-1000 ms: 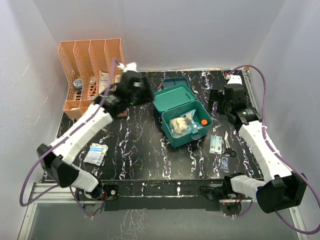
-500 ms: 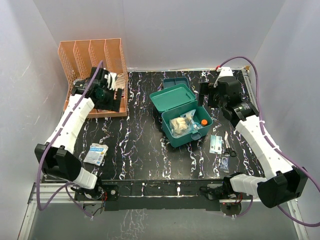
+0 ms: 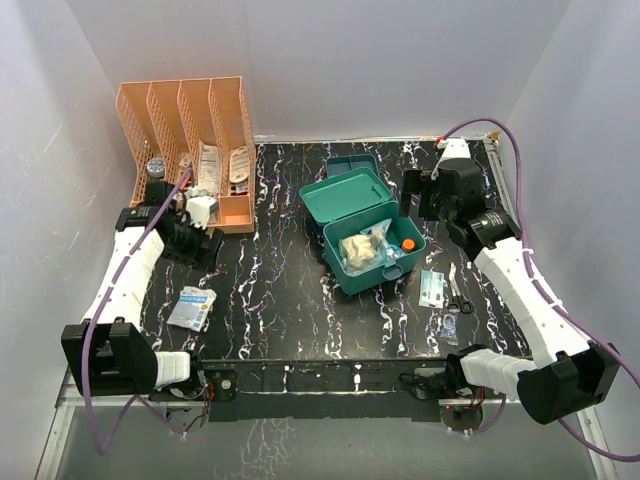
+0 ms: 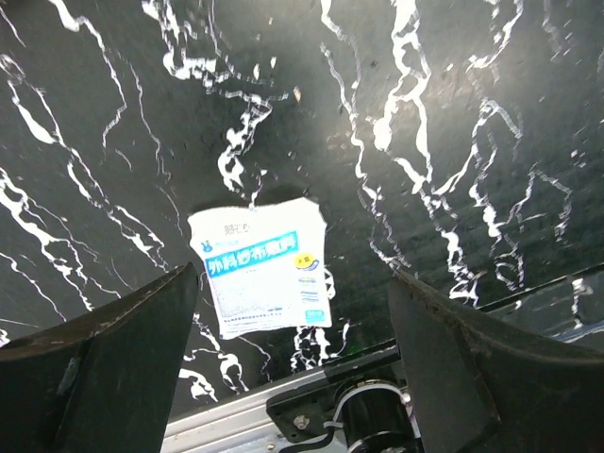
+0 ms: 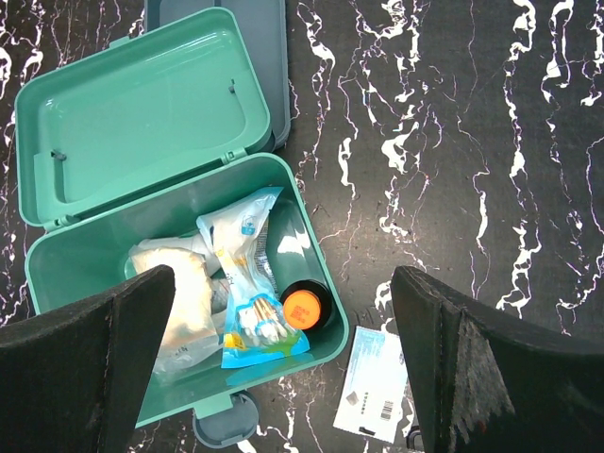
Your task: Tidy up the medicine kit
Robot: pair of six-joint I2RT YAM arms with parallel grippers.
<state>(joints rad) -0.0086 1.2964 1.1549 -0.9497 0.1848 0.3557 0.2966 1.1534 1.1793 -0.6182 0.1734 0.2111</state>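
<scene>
White arms (image 3: 125,280), black joints, purple cables (image 3: 480,122)

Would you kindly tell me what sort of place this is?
Likely a robotics lab test cell: white walls enclose a black marbled table holding staged props, an open medicine kit and orange file rack.

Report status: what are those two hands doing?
Left hand open, empty, pointed toward white packet. Right hand open, empty, pointed toward medicine kit. Kit lid up, items inside. Nothing blocking.

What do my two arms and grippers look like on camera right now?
The left arm and right arm have white link shells with black joints and bases. A purple cable loops along each. The left gripper and right gripper have broad, dark, wedge-shaped fingers.
</scene>
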